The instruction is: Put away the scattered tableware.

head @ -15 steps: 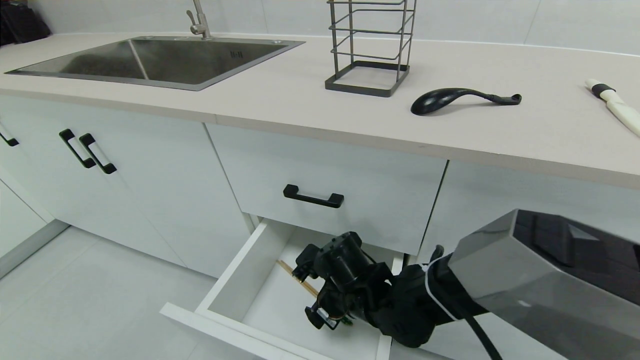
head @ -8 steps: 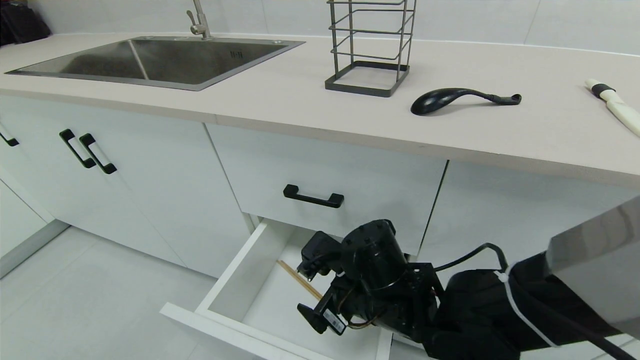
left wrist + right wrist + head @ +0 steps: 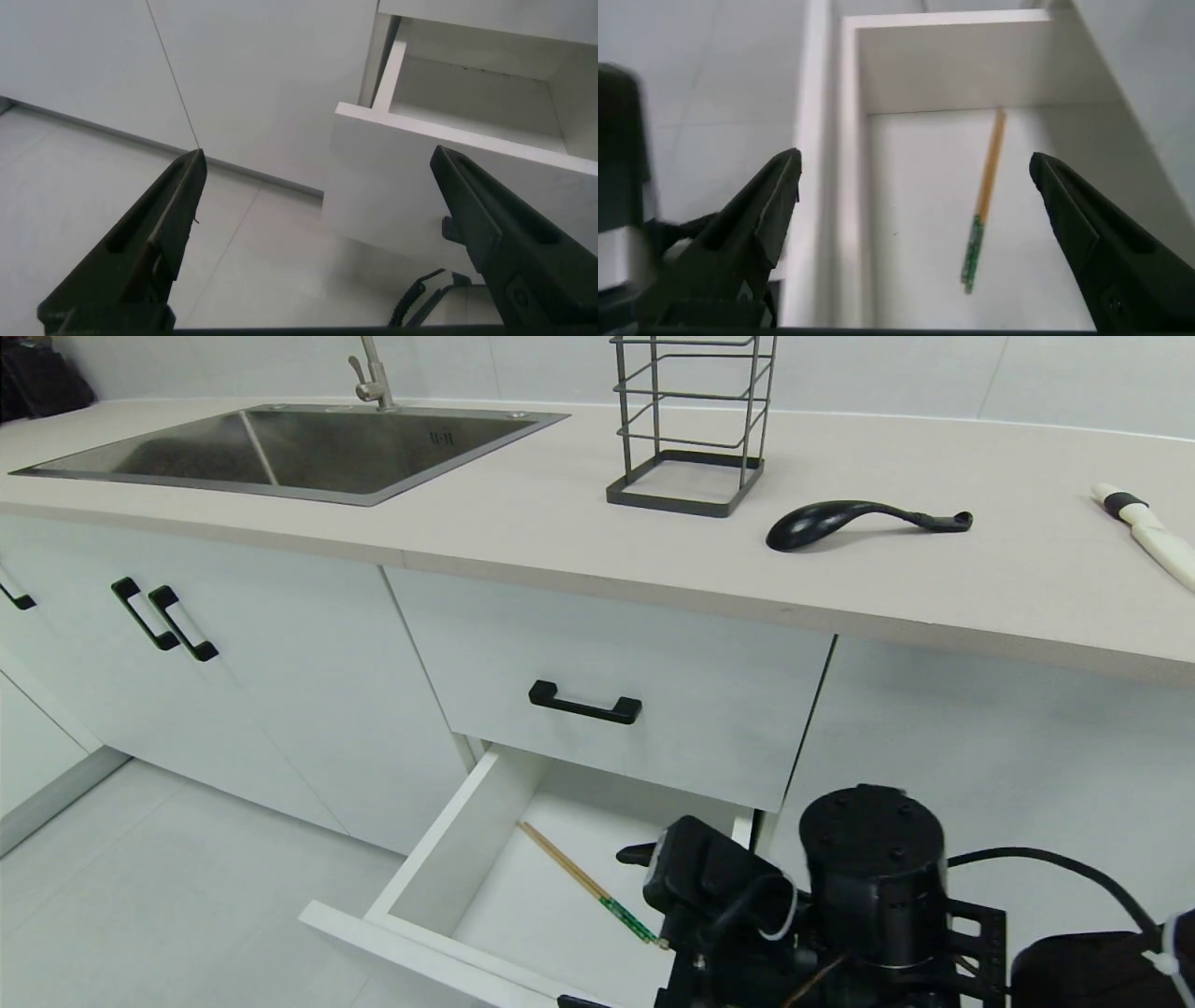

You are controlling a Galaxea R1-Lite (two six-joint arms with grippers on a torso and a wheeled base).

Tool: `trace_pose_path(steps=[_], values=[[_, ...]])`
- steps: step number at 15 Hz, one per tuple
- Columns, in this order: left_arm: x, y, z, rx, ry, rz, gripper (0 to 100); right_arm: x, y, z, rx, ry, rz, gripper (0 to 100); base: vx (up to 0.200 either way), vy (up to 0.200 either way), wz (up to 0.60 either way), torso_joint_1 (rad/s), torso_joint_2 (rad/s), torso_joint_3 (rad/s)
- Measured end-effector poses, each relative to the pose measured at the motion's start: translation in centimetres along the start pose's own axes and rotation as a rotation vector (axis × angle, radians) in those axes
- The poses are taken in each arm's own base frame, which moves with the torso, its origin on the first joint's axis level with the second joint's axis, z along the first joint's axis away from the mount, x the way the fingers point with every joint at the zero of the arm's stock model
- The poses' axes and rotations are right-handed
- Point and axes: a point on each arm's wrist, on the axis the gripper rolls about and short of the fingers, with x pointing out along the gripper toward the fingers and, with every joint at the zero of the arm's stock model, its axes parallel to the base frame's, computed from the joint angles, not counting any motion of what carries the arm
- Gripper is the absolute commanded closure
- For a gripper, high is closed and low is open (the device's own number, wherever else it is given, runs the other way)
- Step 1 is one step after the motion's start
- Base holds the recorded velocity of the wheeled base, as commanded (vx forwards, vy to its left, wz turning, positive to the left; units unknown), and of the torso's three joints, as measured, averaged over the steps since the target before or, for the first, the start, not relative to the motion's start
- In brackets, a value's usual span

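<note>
"Head view, count it off!"

"On the countertop: one black ladle, one white utensil, one wire rack. One pair of chopsticks lies flat in the pulled-out drawer."

"And since a second ago?"

"The right arm's backed out of the drawer, uncovering the chopsticks. Right gripper is spread wide above the drawer, holding nothing. Left gripper is splayed too, empty, low by the drawer front."
</note>
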Motion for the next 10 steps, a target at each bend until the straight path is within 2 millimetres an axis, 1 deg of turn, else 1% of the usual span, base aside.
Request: trace_pose_path(steps=[3, 4, 5, 7, 10], values=[[0.0, 0.0, 0.0, 0.0, 0.0, 0.0, 0, -2.9, -1.0, -0.7, 0.01, 0.015, -0.033, 0, 0.0, 0.0, 0.0, 0.0, 0.0, 0.0], [0.0, 0.0, 0.0, 0.0, 0.0, 0.0, 0, -3.6, -1.3, -0.5, 0.01, 0.005, -0.05, 0, 0.0, 0.0, 0.0, 0.0, 0.0, 0.0], [0.0, 0.0, 0.0, 0.0, 0.0, 0.0, 0, -4.0, -1.4, -0.2, 0.005, -0.019, -0.063, 0, 0.0, 0.0, 0.0, 0.0, 0.0, 0.0], [0.0, 0.0, 0.0, 0.0, 0.0, 0.0, 0, -4.5, -1.1, -0.7, 0.004, -0.021, -0.065, 0, 0.0, 0.0, 0.0, 0.0, 0.0, 0.0], [0.0, 0.0, 0.0, 0.0, 0.0, 0.0, 0, -4.2, -0.1, -1.5, -0.009, -0.054, -0.051, 0, 0.0, 0.0, 0.0, 0.0, 0.0, 0.0]])
